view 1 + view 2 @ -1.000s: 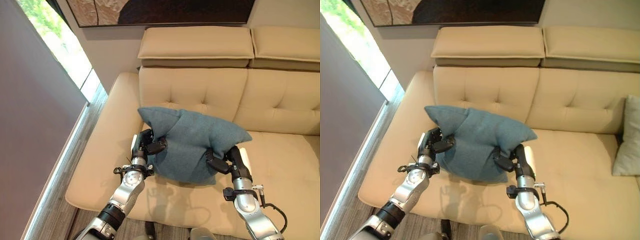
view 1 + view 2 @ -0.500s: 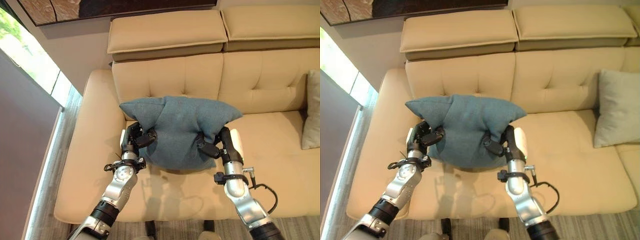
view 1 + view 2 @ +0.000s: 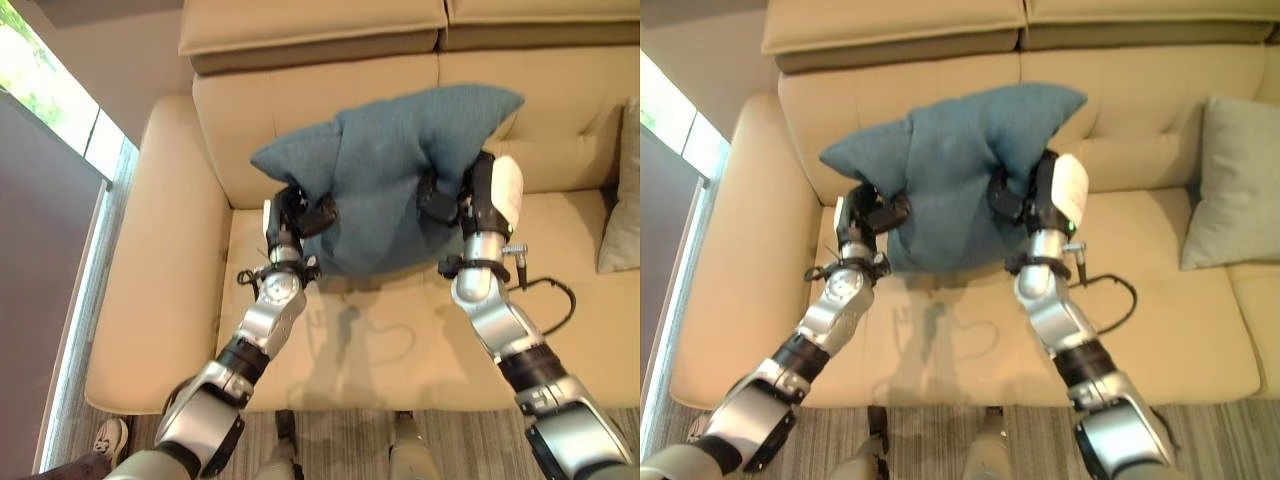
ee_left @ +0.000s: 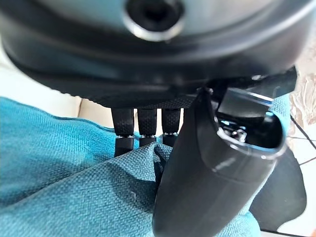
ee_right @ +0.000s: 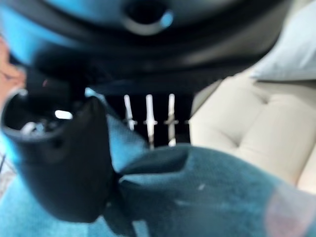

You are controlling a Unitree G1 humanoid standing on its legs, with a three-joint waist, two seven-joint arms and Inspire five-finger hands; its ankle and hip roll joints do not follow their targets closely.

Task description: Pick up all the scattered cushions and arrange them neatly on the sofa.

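A teal-blue cushion (image 3: 385,180) hangs above the seat of the cream sofa (image 3: 180,260), close to its backrest, held between both hands. My left hand (image 3: 298,215) pinches the cushion's left edge; in the left wrist view its thumb (image 4: 192,177) and fingers (image 4: 140,128) close on the teal cloth (image 4: 74,177). My right hand (image 3: 455,195) grips the right edge, with the thumb (image 5: 69,163) pressed on the cloth (image 5: 207,192). A pale grey cushion (image 3: 1235,185) leans upright against the backrest at the right.
The sofa's left armrest (image 3: 725,250) lies beside my left arm. A window (image 3: 50,80) and a wood floor strip (image 3: 65,400) run along the left. A person's shoe (image 3: 105,440) shows at the lower left. Headrest cushions (image 3: 890,25) top the backrest.
Both hands have moved the teal cushion toward the backrest. The camera has tilted down and nearer, so the whole sofa has shifted in the picture.
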